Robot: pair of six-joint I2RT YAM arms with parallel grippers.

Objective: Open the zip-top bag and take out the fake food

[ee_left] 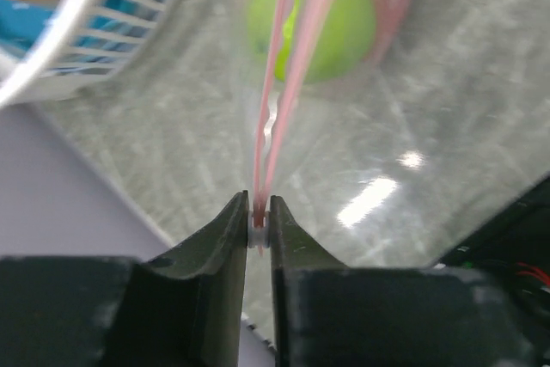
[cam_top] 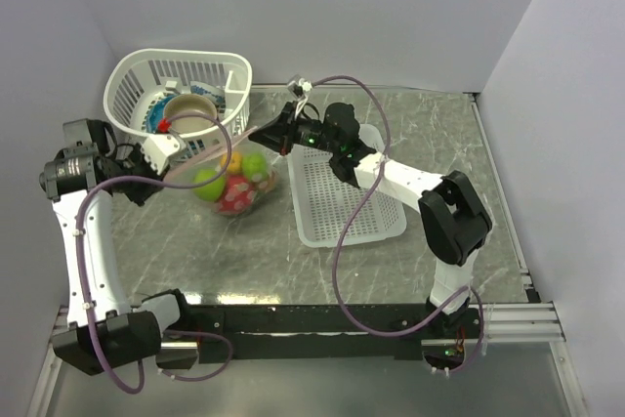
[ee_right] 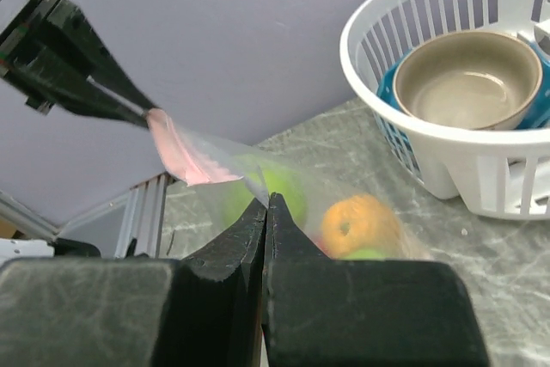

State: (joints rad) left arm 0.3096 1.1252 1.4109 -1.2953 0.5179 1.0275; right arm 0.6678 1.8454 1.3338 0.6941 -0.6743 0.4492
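left pincer [ee_left: 259,223] on zip-top bag [cam_top: 244,192] edge

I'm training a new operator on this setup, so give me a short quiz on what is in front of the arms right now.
1. True or false: only one gripper holds the bag.
2. The bowl sits in: A the round basket; B the flat basket; C the bag.
3. How many white baskets stand on the table?
Key: 1 false, the left gripper and the right gripper both pinch it; 2 A; 3 two.
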